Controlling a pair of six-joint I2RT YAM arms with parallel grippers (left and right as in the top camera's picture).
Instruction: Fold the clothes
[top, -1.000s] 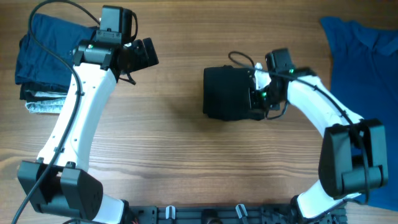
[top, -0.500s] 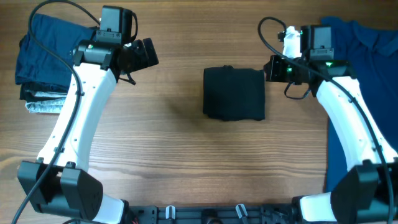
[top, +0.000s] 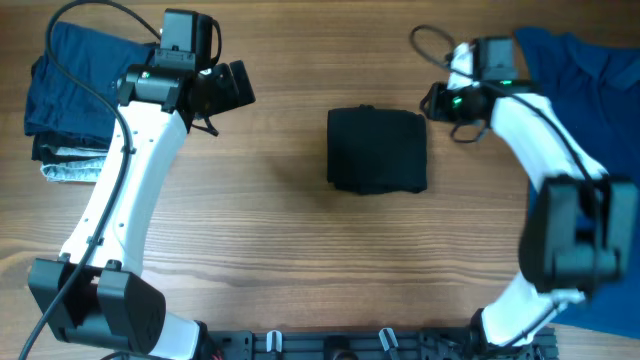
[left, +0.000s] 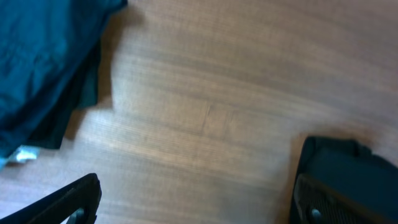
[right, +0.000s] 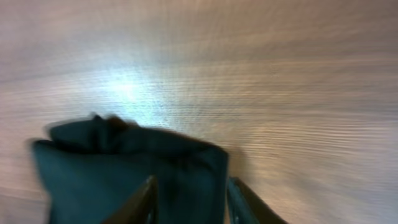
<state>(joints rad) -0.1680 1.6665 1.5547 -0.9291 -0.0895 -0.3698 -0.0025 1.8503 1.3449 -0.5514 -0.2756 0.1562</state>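
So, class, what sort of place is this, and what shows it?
Probably a robot test bench: a left robot arm and right robot arm at a wooden table, a folded black garment between them, a pile of folded clothes at one edge, a blue shirt opposite.

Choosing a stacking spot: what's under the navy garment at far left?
A black layer and a light grey piece peek out beneath the navy garment; the rest is covered.

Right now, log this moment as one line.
black shirt: folded | left gripper: open, empty | right gripper: open, beside shirt | blue shirt: unfolded
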